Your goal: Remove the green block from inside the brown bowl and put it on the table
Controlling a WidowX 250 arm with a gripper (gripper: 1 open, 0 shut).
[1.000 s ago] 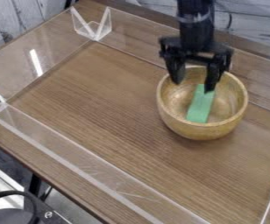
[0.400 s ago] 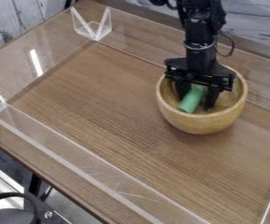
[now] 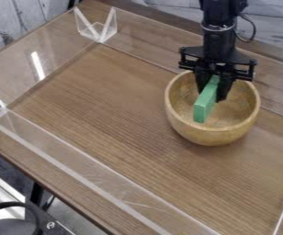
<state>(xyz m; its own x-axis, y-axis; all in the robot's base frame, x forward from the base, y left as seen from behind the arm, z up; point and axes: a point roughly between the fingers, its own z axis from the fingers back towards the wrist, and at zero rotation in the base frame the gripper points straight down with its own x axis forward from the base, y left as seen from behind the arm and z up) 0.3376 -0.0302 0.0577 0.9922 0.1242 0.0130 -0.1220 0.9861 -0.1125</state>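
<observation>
The green block [image 3: 203, 106] leans inside the brown bowl [image 3: 213, 136] at the right of the table [image 3: 107, 110]. Its lower end is lifted off the bowl's floor and its upper end points up toward the far rim. My black gripper [image 3: 214, 89] points straight down over the bowl. Its two fingers are closed in on either side of the block's upper end. The fingers hide the very top of the block.
Low clear acrylic walls [image 3: 28, 64] run around the tabletop. A small clear angled piece [image 3: 97, 26] stands at the far left corner. Bare wood-grain surface stretches left of and in front of the bowl.
The gripper dipped lower around the block, narrowed onto it and rose back up. The block went from lying flatter in the bowl to leaning with its upper end raised.
</observation>
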